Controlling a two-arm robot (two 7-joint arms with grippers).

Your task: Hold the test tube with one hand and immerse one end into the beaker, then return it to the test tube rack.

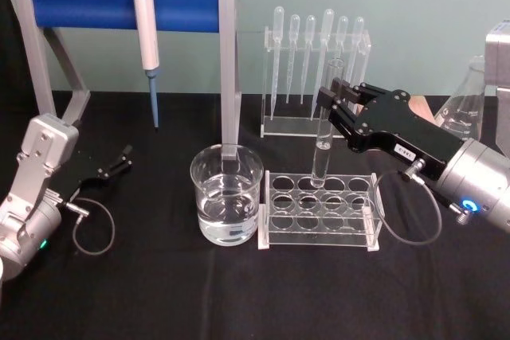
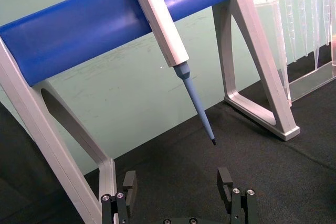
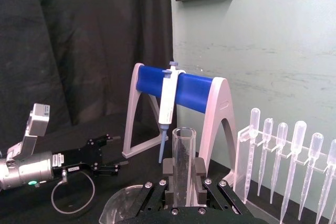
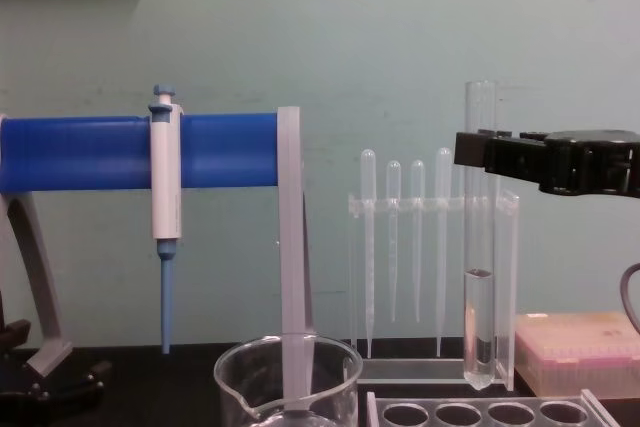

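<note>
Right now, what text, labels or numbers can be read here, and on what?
None reads clearly.
White label on the right gripper, shut on the test tube: too blurred.
Small label on the left gripper: too small.

The beaker (image 1: 209,197) stands mid-bench; rack (image 1: 317,238) just right of it, test tube (image 1: 323,145) over its rear row; pipette stand (image 1: 287,127) behind.

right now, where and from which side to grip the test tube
Upper glass below the rim, from the robot's right, jaws level: the test tube hangs upright over the test tube rack, and the right gripper is shut on it there. The left gripper idles open at left.
</note>
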